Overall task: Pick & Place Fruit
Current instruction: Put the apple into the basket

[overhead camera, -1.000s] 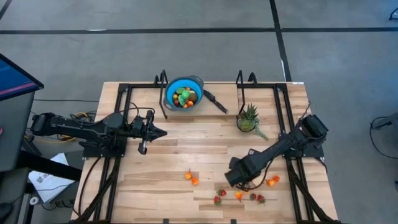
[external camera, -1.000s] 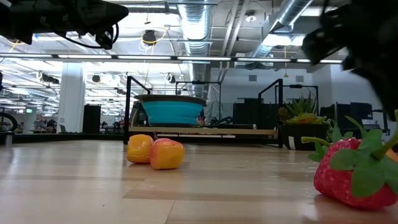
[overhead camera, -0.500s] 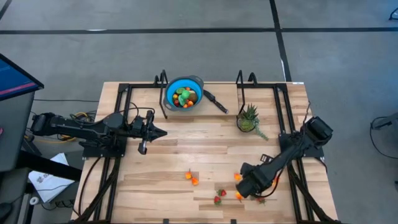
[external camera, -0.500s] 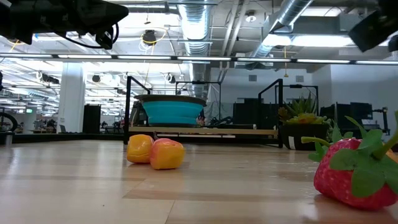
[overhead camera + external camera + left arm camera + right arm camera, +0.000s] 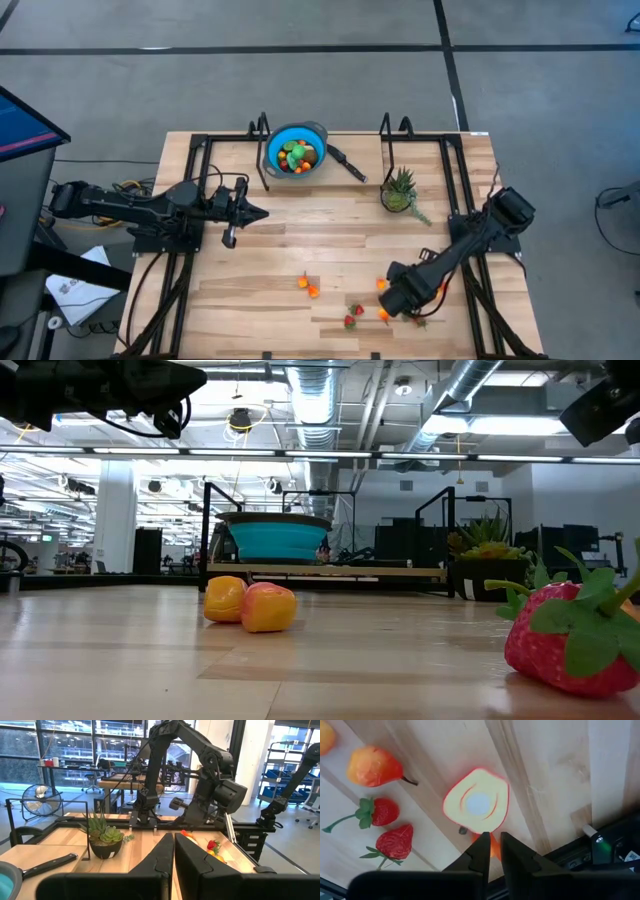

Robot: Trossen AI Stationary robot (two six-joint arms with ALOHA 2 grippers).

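Observation:
Small toy fruits lie on the wooden table's near right. The right wrist view shows a cut peach half [image 5: 477,802] face up, an orange pear [image 5: 375,766] and two strawberries [image 5: 380,812]. My right gripper [image 5: 392,302] points steeply down among them, its fingers nearly together above a small orange fruit [image 5: 493,848]. Two more orange pieces [image 5: 307,287] lie toward the table's middle, and a strawberry [image 5: 570,635] fills the low view's right. My left gripper [image 5: 262,212] hovers shut and level over the left half, holding nothing. My right gripper holds nothing and hovers over a small orange fruit [image 5: 493,848] on the table, pointing steeply down. Only a sliver of the fruit shows in the narrow gap.
A blue bowl [image 5: 296,150] with a black handle [image 5: 348,163] stands at the far middle, holding several fruits. A spiky green plant in a pot [image 5: 399,190] stands at the far right. Black frame rails [image 5: 190,200] run along both table sides.
My right gripper has swung toward the table's right and near edges, over the fruit cluster, then held still. An orange fruit that the arm hid now shows just beyond the gripper. The fruits on the table have kept their places.

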